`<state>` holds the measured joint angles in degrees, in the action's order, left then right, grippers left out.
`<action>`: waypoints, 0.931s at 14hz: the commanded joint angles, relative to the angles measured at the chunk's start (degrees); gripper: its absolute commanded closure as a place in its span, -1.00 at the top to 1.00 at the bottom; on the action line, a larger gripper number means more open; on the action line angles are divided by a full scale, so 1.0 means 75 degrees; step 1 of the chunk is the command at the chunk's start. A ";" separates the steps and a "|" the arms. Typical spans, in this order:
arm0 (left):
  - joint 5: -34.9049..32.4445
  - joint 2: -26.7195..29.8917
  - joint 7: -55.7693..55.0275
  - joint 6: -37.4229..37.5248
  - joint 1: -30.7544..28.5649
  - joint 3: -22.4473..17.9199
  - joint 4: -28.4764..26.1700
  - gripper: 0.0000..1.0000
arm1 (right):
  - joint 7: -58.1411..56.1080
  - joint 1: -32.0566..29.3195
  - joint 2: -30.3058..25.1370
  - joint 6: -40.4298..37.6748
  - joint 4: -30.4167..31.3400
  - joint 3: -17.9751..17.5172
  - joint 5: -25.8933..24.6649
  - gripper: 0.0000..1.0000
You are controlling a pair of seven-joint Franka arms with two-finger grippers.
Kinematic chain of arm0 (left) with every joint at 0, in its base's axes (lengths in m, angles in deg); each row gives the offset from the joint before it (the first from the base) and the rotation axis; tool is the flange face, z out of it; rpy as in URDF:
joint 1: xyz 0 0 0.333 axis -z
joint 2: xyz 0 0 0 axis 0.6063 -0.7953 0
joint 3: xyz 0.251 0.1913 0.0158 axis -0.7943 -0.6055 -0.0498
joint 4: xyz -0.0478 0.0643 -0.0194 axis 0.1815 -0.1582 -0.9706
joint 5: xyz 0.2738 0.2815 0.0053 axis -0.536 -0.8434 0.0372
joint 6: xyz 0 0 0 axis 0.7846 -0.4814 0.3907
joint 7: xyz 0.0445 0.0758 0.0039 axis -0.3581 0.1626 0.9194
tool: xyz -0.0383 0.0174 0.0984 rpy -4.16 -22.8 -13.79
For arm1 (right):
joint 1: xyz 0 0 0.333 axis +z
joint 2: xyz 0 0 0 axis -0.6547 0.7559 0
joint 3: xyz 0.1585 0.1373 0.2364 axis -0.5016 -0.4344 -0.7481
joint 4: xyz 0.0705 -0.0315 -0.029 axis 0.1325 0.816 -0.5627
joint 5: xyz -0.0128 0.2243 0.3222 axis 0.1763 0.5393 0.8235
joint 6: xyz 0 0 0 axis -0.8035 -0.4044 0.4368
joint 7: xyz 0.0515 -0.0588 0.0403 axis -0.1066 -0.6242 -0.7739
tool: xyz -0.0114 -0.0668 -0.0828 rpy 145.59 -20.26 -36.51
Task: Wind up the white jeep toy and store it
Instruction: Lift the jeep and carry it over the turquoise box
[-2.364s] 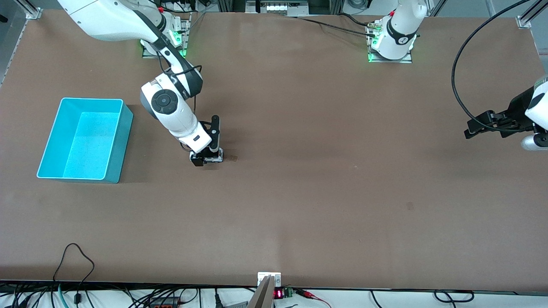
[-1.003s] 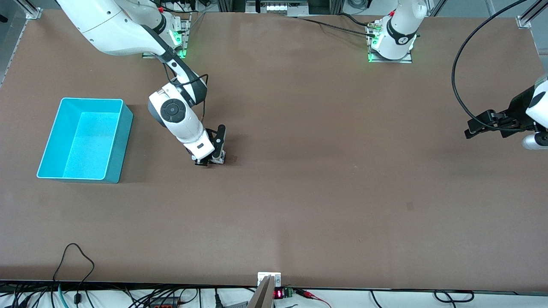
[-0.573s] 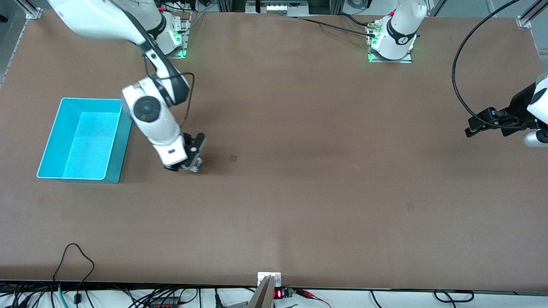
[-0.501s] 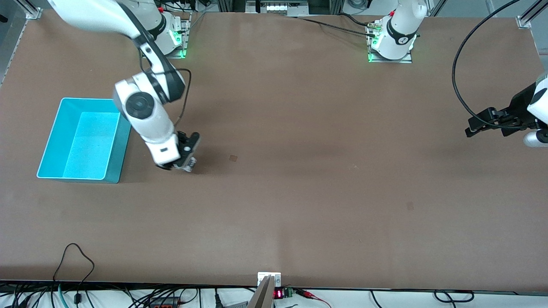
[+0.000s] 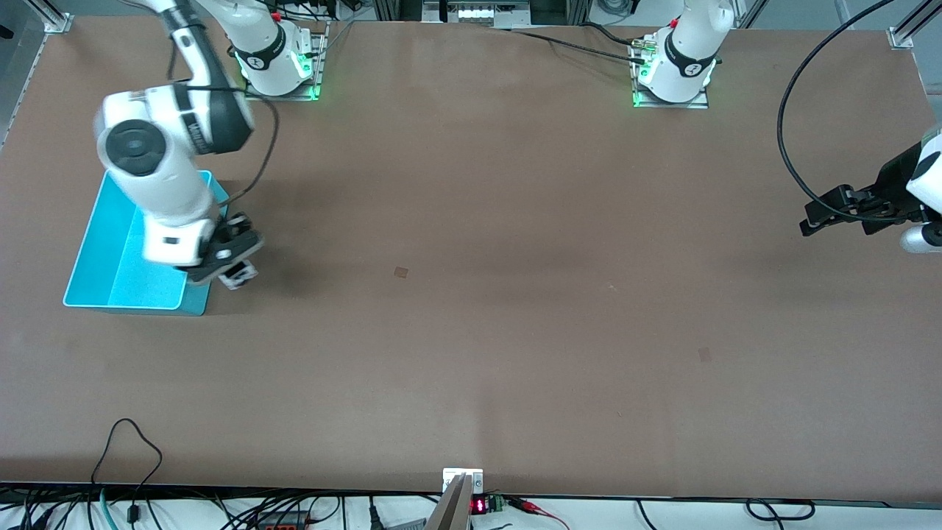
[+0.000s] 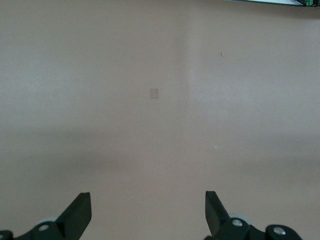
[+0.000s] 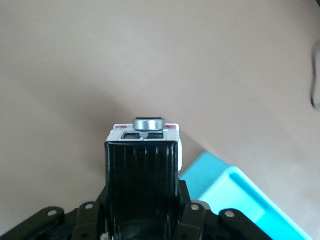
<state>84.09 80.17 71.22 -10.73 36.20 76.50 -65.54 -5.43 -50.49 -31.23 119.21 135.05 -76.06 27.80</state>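
Right hand [image 5: 234, 271] clamped on white jeep toy [image 7: 145, 135], in the air over the cyan bin's [image 5: 96, 243] table-centre wall; drop-in left. Left hand [image 6: 147, 212] spread apart, waiting over the table's [image 5: 515, 294] edge.

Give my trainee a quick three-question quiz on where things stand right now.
1. True or false: the white jeep toy sits on the table.
2. What is the right gripper over? A) inside the cyan bin B) the table beside the bin's wall C) the left arm's end
3. How do the left gripper jaws stand?

Key:
1. False; the right gripper's jaws hold it in the air.
2. B
3. Open and empty, waiting over bare table at the left arm's end.
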 commanded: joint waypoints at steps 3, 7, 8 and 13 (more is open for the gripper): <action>-0.0070 0.0109 0.0056 0.0199 -0.0003 0.0111 -0.0037 1.00 | 0.1653 -0.0349 -0.0324 -0.0561 0.0149 0.0251 0.0132 -0.97; -0.0070 0.0109 0.0057 0.0211 -0.0003 0.0111 -0.0048 1.00 | 0.1914 -0.0700 -0.0324 -0.0796 0.0196 0.0755 0.0601 -0.97; -0.0070 0.0109 0.0056 0.0211 -0.0003 0.0111 -0.0060 1.00 | 0.1937 -0.0841 -0.0313 -0.0889 0.0196 0.0814 0.0612 -0.97; -0.0058 0.0121 0.0056 0.0223 -0.0003 0.0122 -0.0060 1.00 | 0.2172 -0.1381 -0.0231 -0.1172 0.0219 0.0967 0.0671 -0.89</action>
<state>84.09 80.17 71.22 -9.63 36.21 77.22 -65.56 9.79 -59.81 -31.93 110.85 135.64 -68.88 31.57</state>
